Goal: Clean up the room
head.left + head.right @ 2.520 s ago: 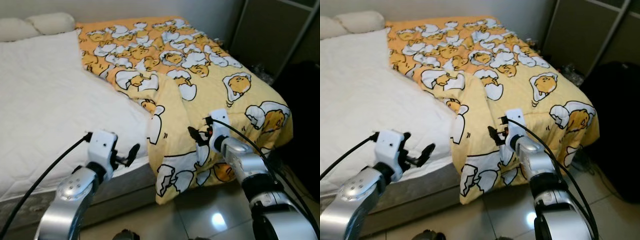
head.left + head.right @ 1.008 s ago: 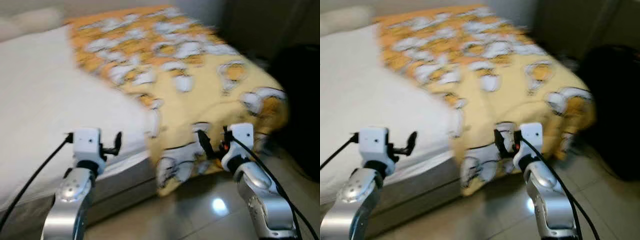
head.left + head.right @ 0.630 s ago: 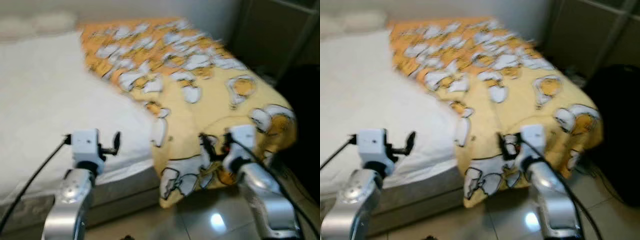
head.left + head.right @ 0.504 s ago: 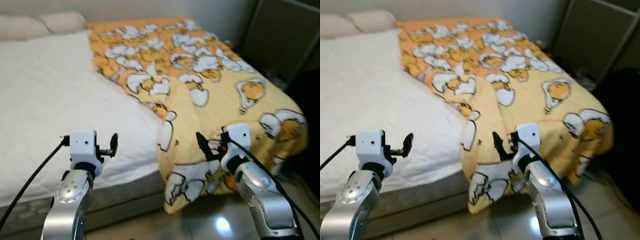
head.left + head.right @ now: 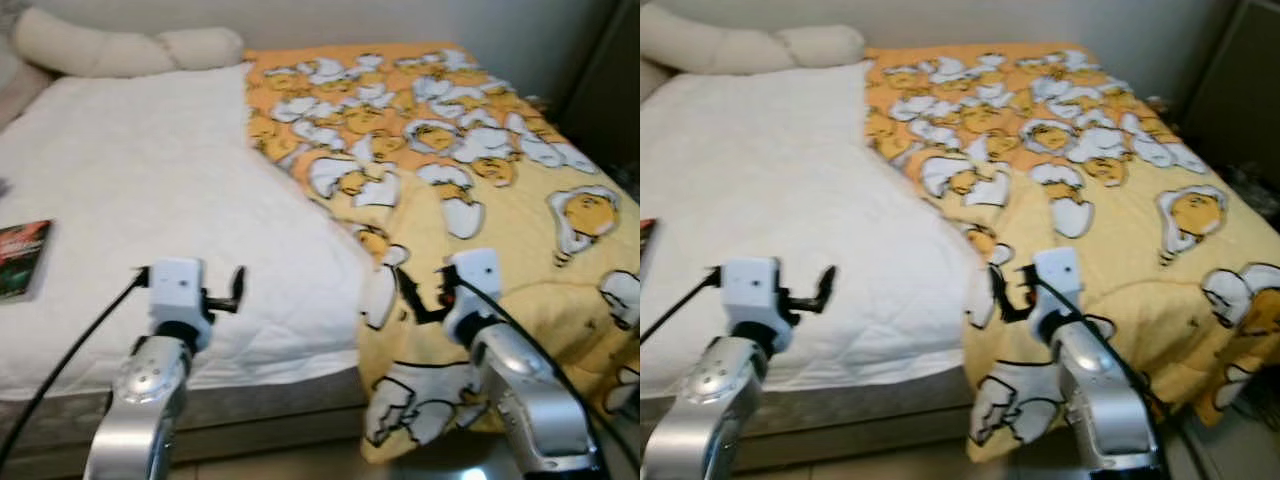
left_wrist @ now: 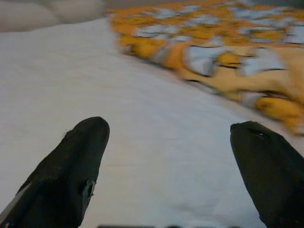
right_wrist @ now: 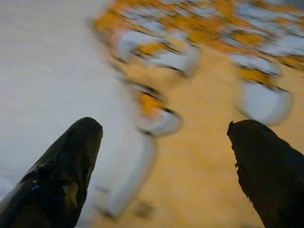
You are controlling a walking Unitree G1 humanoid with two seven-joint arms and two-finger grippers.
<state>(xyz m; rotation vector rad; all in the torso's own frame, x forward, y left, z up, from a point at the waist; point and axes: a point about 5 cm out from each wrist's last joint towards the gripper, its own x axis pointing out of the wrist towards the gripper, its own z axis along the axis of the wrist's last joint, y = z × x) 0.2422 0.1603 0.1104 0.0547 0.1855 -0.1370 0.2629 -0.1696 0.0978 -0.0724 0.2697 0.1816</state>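
The yellow blanket (image 5: pixel 470 170) covers only the right half of the bed (image 5: pixel 150 200) and hangs off its near edge. My right gripper (image 7: pixel 166 156) floats above that edge, fingers wide apart, holding nothing. My left gripper (image 6: pixel 171 156) waits over the bare sheet, also wide and empty. A book (image 5: pixel 18 258) lies beyond it.

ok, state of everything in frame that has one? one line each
yellow egg-print blanket: rumpled, covering the bed's right side, one corner hanging over the mattress edge.
white mattress pad: bare, uncovered.
pillows: at the head of the bed.
book: closed, flat on the bed.
left pincer: open, empty.
right pincer: open, empty.
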